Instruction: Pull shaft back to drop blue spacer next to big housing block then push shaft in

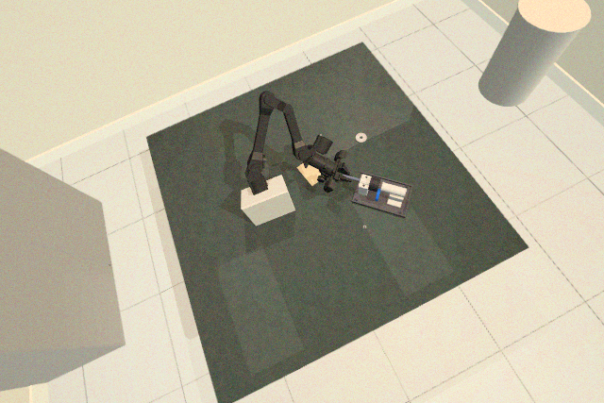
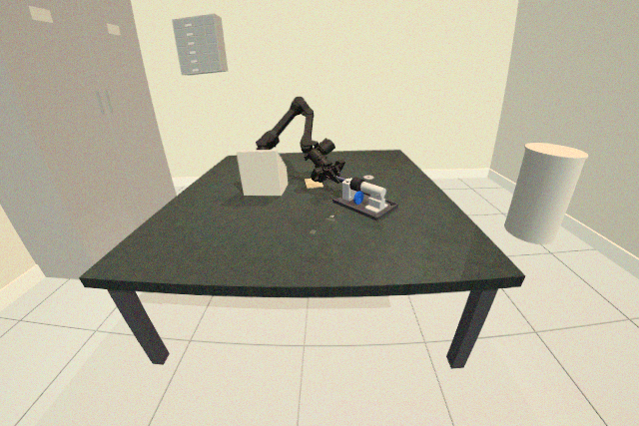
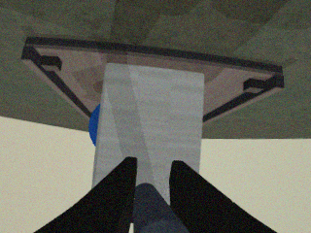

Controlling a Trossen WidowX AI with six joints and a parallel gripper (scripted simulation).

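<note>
My gripper (image 1: 343,175) (image 2: 338,177) (image 3: 153,168) is shut on the grey shaft (image 1: 352,177) (image 3: 153,209), which enters the near grey-white post (image 1: 363,184) (image 2: 346,191) (image 3: 170,107). Black spacers (image 1: 375,184) (image 2: 355,184) sit in line behind the post, against the white housing cylinder (image 1: 394,188) (image 2: 373,188). The blue spacer (image 1: 377,194) (image 2: 358,198) (image 3: 94,127) is off the shaft, upright on edge, low beside the black spacers within the dark tray's (image 1: 377,208) (image 3: 146,49) outline. Whether it touches the tray floor is unclear. The shaft's far end is hidden.
A tan block (image 1: 309,175) (image 2: 313,184) lies under the forearm. A white ring (image 1: 360,137) (image 2: 367,177) lies beyond the tray. A tiny pale piece (image 1: 364,226) (image 2: 331,216) lies on the near side. A white box (image 1: 270,209) (image 2: 261,174) stands at the arm's base.
</note>
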